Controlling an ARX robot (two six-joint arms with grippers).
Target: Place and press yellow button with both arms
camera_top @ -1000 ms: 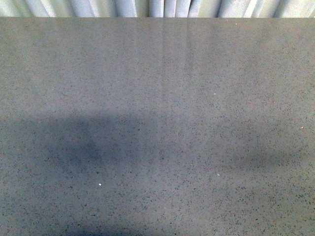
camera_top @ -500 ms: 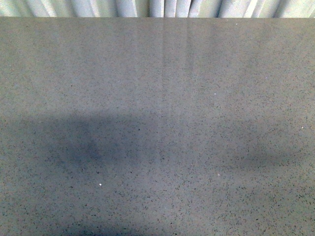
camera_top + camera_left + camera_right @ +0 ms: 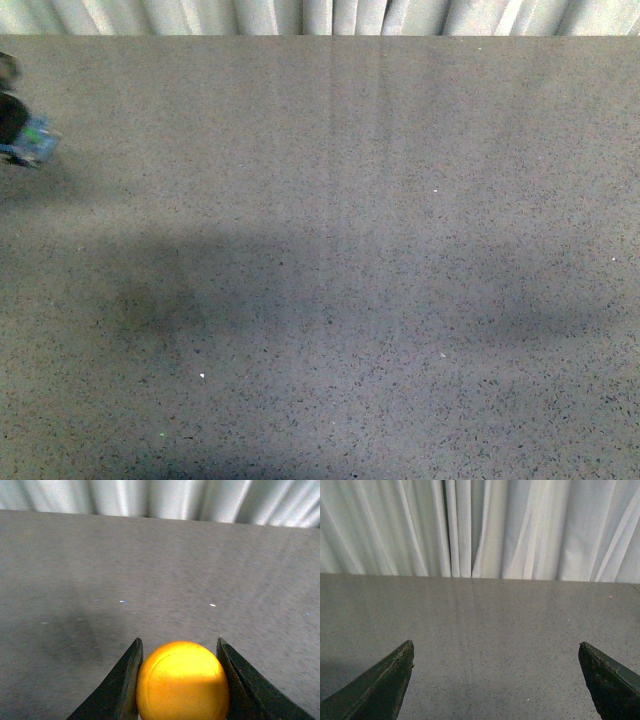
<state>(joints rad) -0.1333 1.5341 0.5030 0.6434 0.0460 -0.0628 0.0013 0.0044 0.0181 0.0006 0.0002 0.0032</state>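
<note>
**Left gripper.** In the left wrist view, the left gripper (image 3: 178, 642) is seen closed to a narrow gap around the yellow button (image 3: 182, 682). The domed orange-yellow cap is clamped between the two black fingers (image 3: 122, 680), with contact on both sides. The lower part of the cap is cut off by the frame edge, and the collar and base are hidden in this view.

**Right gripper.** In the right wrist view, the right gripper (image 3: 495, 644) is spread wide, with one fingertip near each side of the picture. Nothing is held between them. Only the table (image 3: 485, 630) and the pale pleated curtain (image 3: 495, 525) are seen beyond.

**Position of the button.** In the front view, the button's bluish-clear base block (image 3: 36, 140) is found at the far left edge, toward the back of the speckled grey table (image 3: 380, 250). A dark shape is joined to it and is cut by the frame. The base is held clear of the surface.

**Change noted.** Half a second earlier, nothing but bare table was recorded in the front view. The base block has since entered at the left edge. The broad shadow (image 3: 170, 300) on the left part of the table is now paler.
</note>
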